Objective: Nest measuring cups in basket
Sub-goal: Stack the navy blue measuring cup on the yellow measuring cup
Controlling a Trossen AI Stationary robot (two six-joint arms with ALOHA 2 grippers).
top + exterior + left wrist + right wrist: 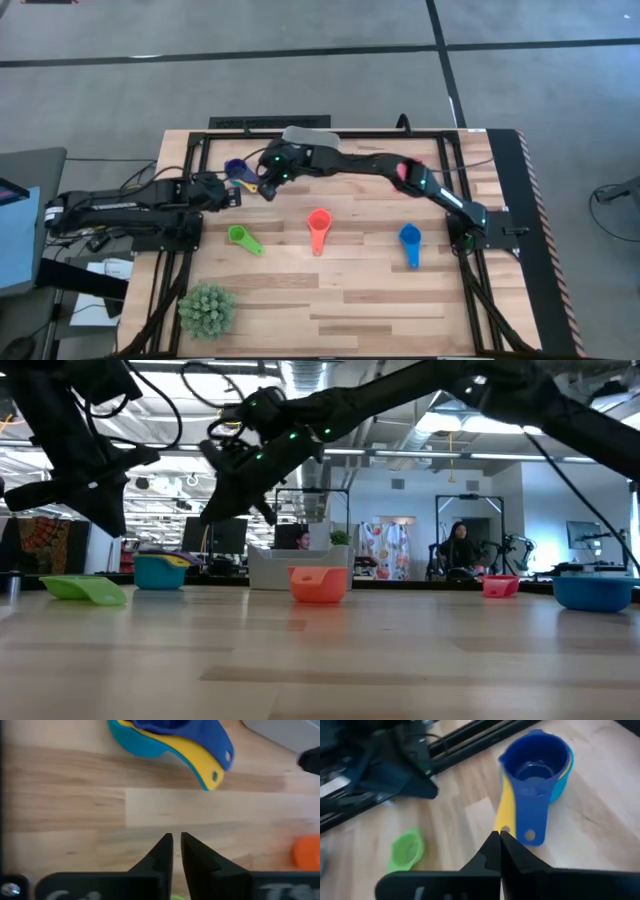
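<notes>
Your right gripper, fingers pinched together on nothing, hangs just above the handles of a nested stack, a glossy purple-blue cup inside a yellow cup inside a teal cup, at the table's far left, beside the translucent grey-white basket. Your left gripper waits near it, also closed and empty. Descend like this and you risk knocking the smooth plastic stack across the bare wood (green cup, coral-red cup and blue cup lie unnested mid-table, pink cup farther back).
</notes>
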